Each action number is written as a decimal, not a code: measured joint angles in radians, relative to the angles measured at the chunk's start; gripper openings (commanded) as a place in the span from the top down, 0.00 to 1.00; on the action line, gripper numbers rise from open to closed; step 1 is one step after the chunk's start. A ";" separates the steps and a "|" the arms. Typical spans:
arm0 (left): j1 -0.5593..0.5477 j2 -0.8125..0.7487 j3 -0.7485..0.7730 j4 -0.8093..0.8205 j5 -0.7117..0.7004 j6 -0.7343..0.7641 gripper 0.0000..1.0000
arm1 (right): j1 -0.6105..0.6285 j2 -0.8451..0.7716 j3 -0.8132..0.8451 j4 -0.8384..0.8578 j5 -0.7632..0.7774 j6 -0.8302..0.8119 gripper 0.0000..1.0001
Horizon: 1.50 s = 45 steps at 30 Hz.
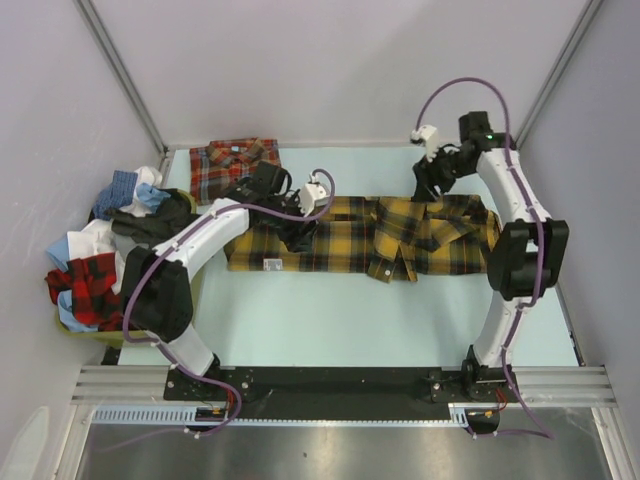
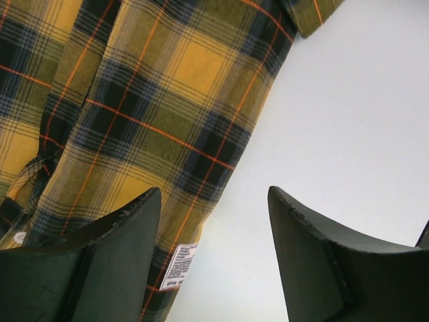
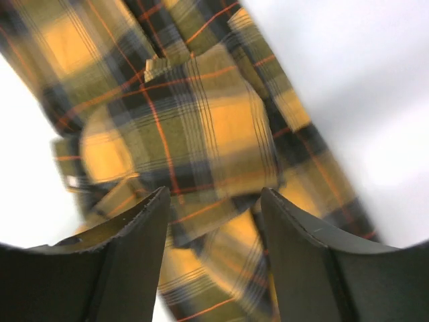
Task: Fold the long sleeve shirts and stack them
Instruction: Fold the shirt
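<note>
The yellow-and-black plaid shirt (image 1: 370, 235) lies spread across the middle of the table, a sleeve's cuff near the centre front. My left gripper (image 1: 300, 232) hovers over its left part, open and empty; in the left wrist view the shirt (image 2: 134, 100) and its white label (image 2: 177, 267) lie below the fingers (image 2: 127, 228). My right gripper (image 1: 432, 183) hovers above the shirt's back edge, right of its centre, open and empty; the right wrist view shows the shirt (image 3: 201, 134) blurred beneath it. The red-orange plaid shirt (image 1: 234, 167) lies folded at the far left of the table.
A heap of other clothes (image 1: 105, 250) sits in a bin off the table's left edge. Enclosure walls with metal posts (image 1: 120, 70) stand at the left, back and right. The pale table (image 1: 330, 320) shows in front of the shirt.
</note>
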<state>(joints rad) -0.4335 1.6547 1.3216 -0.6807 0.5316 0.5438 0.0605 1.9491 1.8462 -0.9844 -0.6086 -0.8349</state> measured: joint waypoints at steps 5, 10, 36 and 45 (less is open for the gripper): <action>0.005 0.009 -0.011 0.084 0.042 -0.127 0.29 | -0.117 -0.198 -0.210 0.035 -0.119 0.232 0.38; 0.006 0.009 -0.056 0.156 0.085 -0.248 0.28 | -0.090 -0.360 -0.515 0.119 -0.188 0.459 0.40; 0.057 -0.046 -0.072 0.076 0.102 -0.272 0.29 | -0.032 -0.128 -0.747 0.565 -0.345 0.931 1.00; 0.110 -0.046 -0.026 0.023 0.104 -0.264 0.25 | -0.046 -0.169 -0.566 1.054 -0.443 1.429 1.00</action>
<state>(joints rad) -0.3233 1.6089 1.2961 -0.6582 0.6357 0.2802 0.0143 1.7802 1.2797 0.0696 -1.0512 0.5941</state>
